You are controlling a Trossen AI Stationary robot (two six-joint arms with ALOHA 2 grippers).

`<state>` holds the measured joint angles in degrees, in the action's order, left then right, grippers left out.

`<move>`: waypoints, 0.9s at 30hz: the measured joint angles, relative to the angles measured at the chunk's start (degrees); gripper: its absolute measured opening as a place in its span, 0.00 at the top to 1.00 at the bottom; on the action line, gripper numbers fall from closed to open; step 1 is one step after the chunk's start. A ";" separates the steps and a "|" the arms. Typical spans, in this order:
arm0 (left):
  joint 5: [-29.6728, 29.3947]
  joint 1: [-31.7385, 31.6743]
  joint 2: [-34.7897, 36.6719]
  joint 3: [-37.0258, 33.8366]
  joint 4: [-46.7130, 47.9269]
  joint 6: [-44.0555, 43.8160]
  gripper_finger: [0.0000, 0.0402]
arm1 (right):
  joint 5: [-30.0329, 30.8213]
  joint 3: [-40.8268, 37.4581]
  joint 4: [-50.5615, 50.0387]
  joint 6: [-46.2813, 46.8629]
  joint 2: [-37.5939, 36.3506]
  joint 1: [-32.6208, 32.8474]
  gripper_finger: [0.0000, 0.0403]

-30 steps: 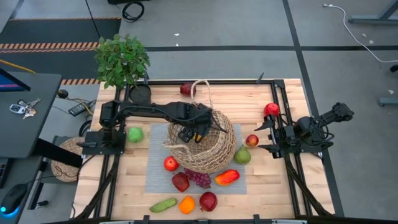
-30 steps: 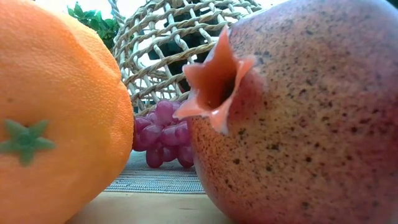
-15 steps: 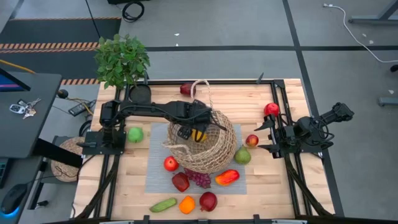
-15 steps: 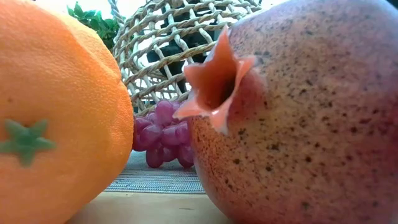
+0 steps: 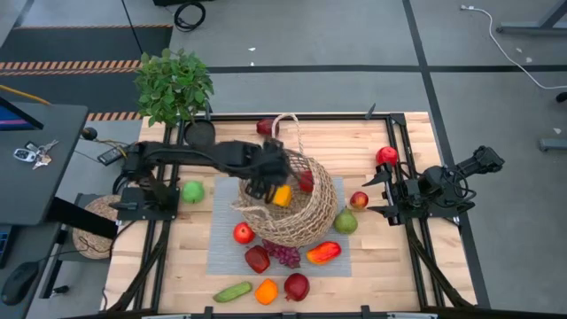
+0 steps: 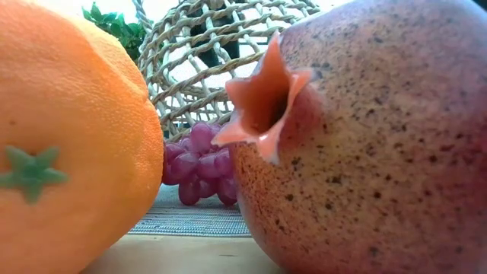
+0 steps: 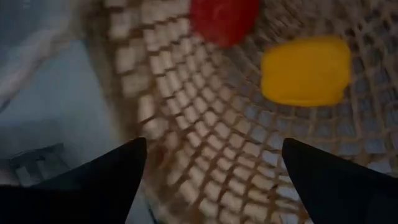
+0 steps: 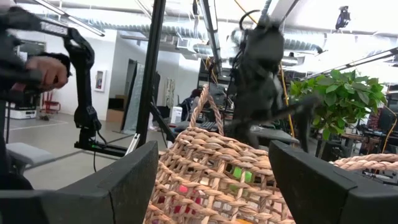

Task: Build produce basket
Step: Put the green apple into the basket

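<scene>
basket (image 5: pixel 292 213) at table centre; yellow bell pepper (image 5: pixel 282 196) inside it; grapes (image 5: pixel 283 255) at 6 o'clock, pear (image 5: pixel 345 221) at 3 o'clock.

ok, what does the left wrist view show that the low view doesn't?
Only the left wrist view shows what lies inside the basket: a yellow piece and a red piece, beyond the open left gripper. Only the low view shows the orange, the pomegranate and the purple grapes, all outside the basket, plus plant leaves behind it. Both show the basket's open wicker weave.
</scene>
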<state>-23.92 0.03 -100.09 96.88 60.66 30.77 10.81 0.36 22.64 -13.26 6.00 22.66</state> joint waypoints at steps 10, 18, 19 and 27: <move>-0.94 -2.04 14.12 0.07 3.04 -13.54 0.06 | 0.00 0.00 -0.01 0.00 0.00 0.01 0.23; 0.92 -7.51 17.31 0.06 27.00 -37.36 0.06 | 0.00 0.00 0.01 0.00 -0.02 -0.01 0.23; 1.55 -7.92 17.23 -0.16 29.30 -39.19 0.06 | 0.00 0.00 -0.01 0.00 0.00 0.01 0.23; 4.12 -8.17 23.17 -15.21 28.61 -40.85 0.06 | 0.00 0.00 0.10 0.00 -0.02 -0.01 0.23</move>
<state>-19.80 -8.14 -76.92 81.67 89.28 -10.08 10.81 0.36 22.74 -13.26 5.98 22.65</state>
